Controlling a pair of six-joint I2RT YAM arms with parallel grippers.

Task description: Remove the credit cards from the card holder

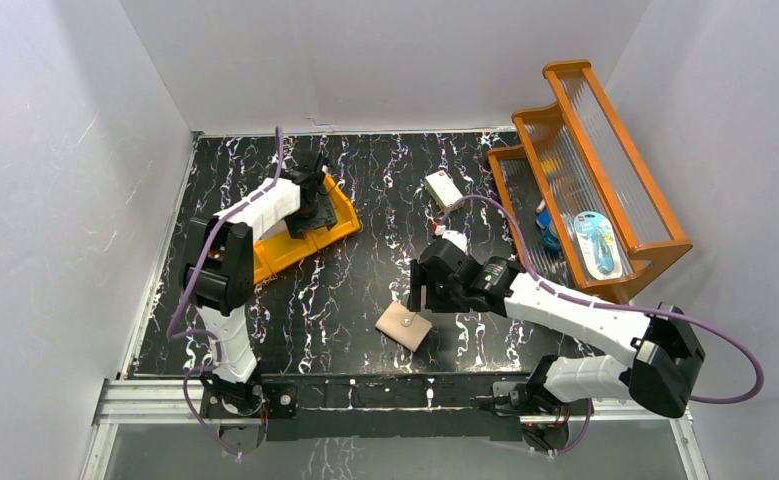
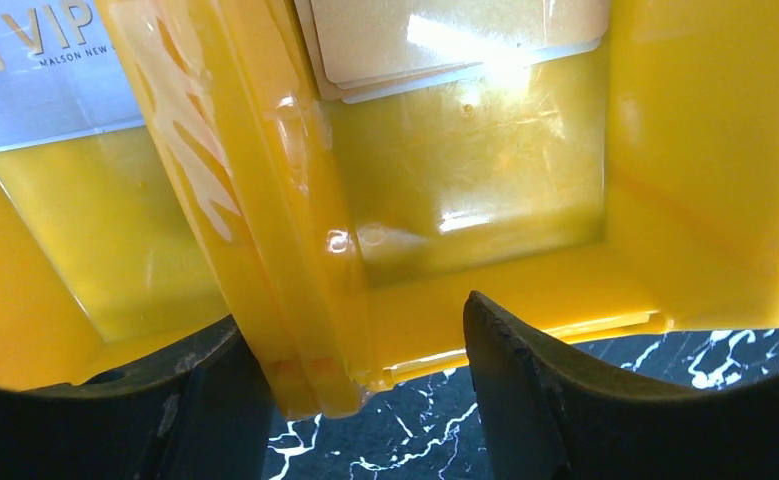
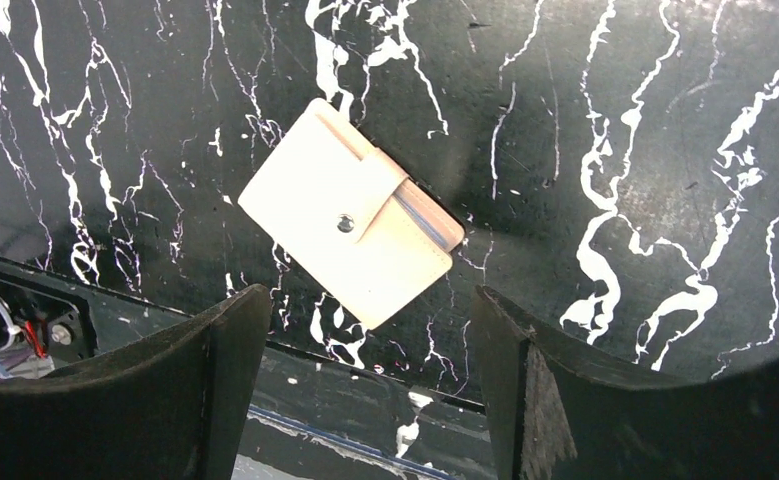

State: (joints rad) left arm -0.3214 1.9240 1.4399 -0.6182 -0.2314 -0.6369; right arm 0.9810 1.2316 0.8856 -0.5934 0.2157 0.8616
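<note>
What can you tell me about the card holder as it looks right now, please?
The card holder is a small, flat, peach-pink wallet that looks like soft leather. It is folded shut: a tab wraps over the front and is closed by a metal stud. A pale blue strip shows at the edge beside the tab. Whether cards are inside cannot be told. It lies flat and turned diagonally near the front edge of the black marbled table, the only thing touching it.

Left pincer (image 2: 355, 320) and right pincer (image 3: 370, 300), jaws apart (left arm far forward, right arm nearer)
</note>
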